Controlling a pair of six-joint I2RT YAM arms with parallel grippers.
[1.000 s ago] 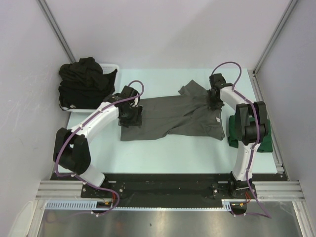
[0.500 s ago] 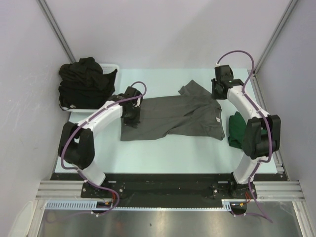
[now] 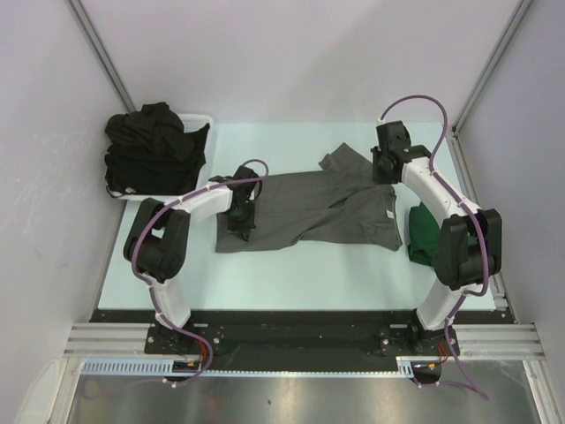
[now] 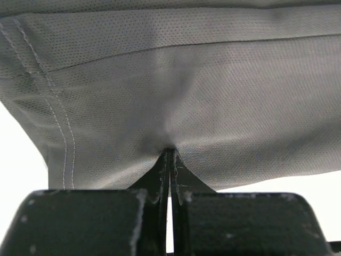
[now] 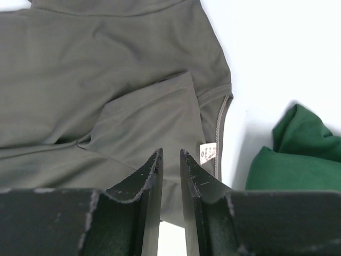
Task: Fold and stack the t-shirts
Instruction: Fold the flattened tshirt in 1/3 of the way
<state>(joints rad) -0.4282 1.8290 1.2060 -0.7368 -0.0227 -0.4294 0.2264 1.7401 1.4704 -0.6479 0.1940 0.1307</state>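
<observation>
Left claw [image 4: 170, 153] has closed, pinching the grey t-shirt [image 3: 309, 208].

On tabletop [image 3: 291, 274], centre: spread t-shirt [image 3: 309, 208]; second t-shirt [image 3: 422, 231] just right of it; basket [image 3: 201, 118] at far-left corner, t-shirt heap [image 3: 150, 146] in it

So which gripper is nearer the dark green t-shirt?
Right. The right gripper hangs above the collar end of the charcoal grey t-shirt, beside the dark green t-shirt; the left gripper pinches the hem at the far end.
</observation>
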